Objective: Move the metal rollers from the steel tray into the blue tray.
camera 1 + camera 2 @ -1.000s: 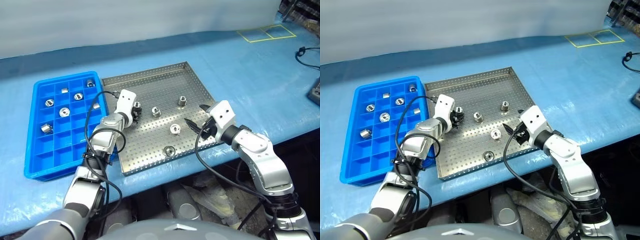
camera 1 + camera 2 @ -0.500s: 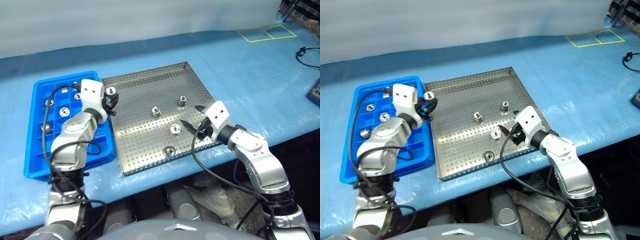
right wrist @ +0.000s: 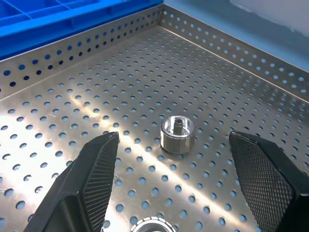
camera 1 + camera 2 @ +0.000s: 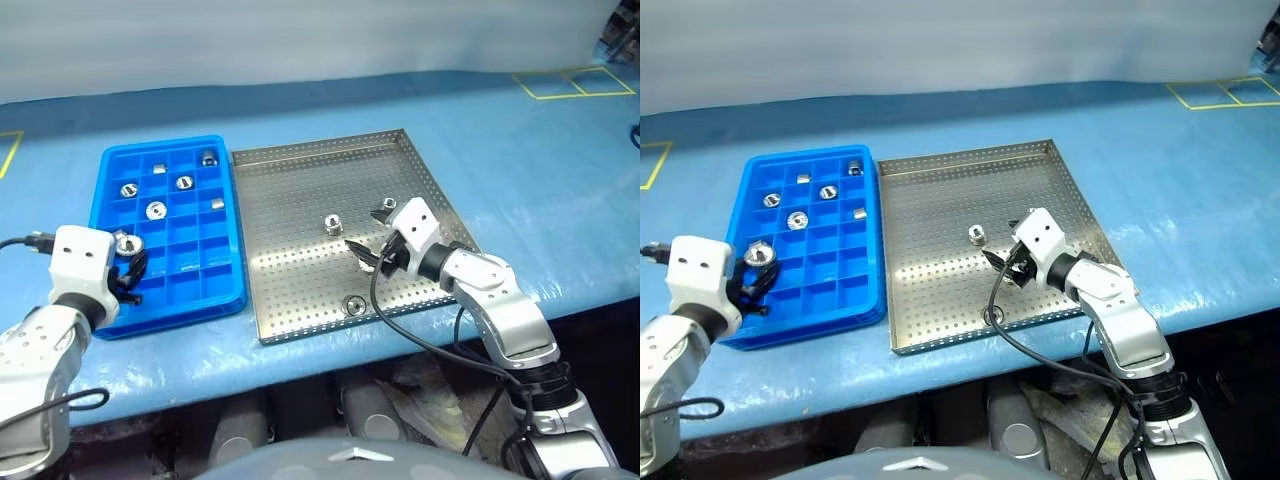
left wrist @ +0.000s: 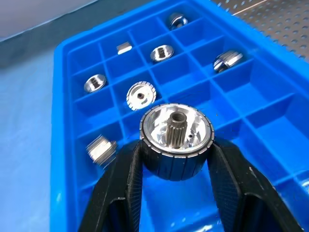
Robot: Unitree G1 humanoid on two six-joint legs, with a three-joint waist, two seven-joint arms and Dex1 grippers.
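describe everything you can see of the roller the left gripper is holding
The roller is a short, shiny silver metal cylinder with a dark knurled band round its side, a dished top face and a small splined hub at the centre. It sits upright, pinched at its sides between the left gripper's two black fingers, held above the near compartments of the blue tray.

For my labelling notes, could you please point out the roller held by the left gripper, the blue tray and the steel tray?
roller (image 5: 176, 140), left wrist view, its shiny top face.
blue tray (image 4: 176, 305), left eye view, near rim.
steel tray (image 4: 300, 190), left eye view, bare perforated floor.
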